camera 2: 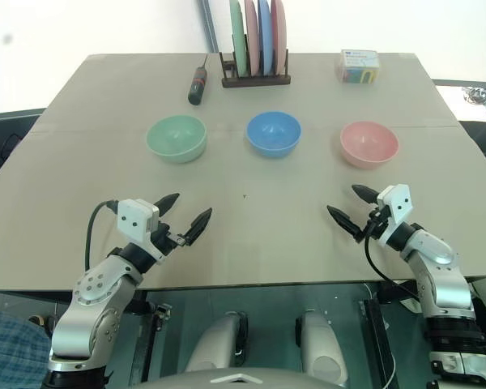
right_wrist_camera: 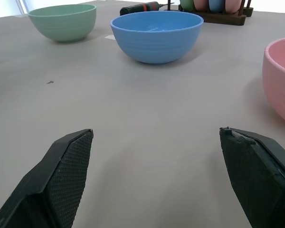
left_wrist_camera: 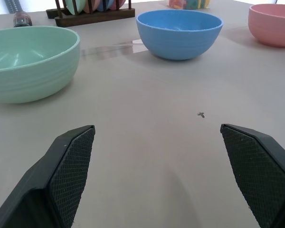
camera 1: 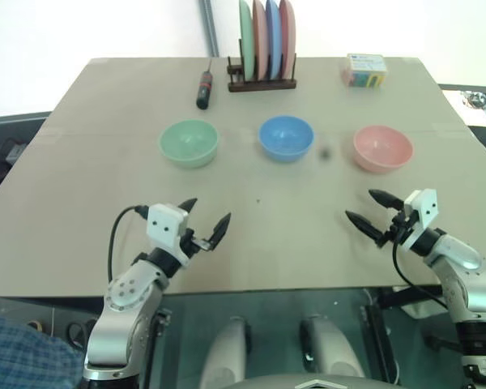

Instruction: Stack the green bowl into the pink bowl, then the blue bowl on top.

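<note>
We record three bowls standing upright in a row across the middle of the surface (camera 1: 81, 162), well apart from each other: the green bowl (camera 1: 189, 143) at the left, the blue bowl (camera 1: 286, 138) in the centre, the pink bowl (camera 1: 382, 148) at the right. None is nested in another; each sits alone and empty as far as we can see. Behind the row, at the far edge, a dark wooden rack (camera 1: 262, 83) holds flat plates (camera 1: 266, 38) on edge, green, pink and blue among them. A screwdriver (camera 1: 203, 87) with a black and red handle lies to the left of the rack, and a small colourful box (camera 1: 365, 70) sits near the far right corner. A small dark speck (camera 1: 326, 151) marks the surface in front of the blue bowl, slightly to its left. We note the left claw (camera 1: 204, 219) hovering over the near part of the surface, in front of the green bowl and well short of it, its two black fingers spread wide with nothing between them. The right claw (camera 1: 373, 209) hangs likewise in front of the pink bowl, fingers spread wide and empty; in the right wrist view the pink bowl's rim sits near one finger (right_wrist_camera: 256, 175) but apart from it.
</note>
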Controlling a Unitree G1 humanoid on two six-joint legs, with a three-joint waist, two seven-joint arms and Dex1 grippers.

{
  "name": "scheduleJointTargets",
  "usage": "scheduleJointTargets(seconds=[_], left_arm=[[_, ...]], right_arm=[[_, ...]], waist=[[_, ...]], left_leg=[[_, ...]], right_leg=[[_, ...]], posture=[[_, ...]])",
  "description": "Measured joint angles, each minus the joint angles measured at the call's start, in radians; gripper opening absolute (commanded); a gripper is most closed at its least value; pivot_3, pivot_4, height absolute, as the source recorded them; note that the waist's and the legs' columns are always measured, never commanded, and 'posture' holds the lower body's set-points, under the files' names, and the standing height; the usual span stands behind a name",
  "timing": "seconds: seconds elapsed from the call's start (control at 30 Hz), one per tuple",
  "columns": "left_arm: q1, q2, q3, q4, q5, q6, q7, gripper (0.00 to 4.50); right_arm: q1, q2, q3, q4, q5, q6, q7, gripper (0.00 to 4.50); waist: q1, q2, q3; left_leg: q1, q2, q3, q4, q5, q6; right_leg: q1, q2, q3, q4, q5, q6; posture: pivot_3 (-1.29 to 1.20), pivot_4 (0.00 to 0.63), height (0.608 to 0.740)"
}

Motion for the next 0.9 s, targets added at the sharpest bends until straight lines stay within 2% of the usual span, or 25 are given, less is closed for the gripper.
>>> scheduleJointTargets(seconds=[0.9], left_arm=[[0.017, -0.001, -0.013, -0.001, -0.017, -0.055, -0.026, 4.5]], right_arm=[[0.011, 0.0, -0.004, 0.0, 0.003, -0.019, 0.001, 4.46]], waist=[[0.001, 0.0, 0.0]], left_leg=[[0.0, 0.0, 0.0, 0.0, 0.0, 0.0]], right_leg=[[0.0, 0.0, 0.0, 0.0, 0.001, 0.0]], posture=[[0.0, 0.15, 0.74]])
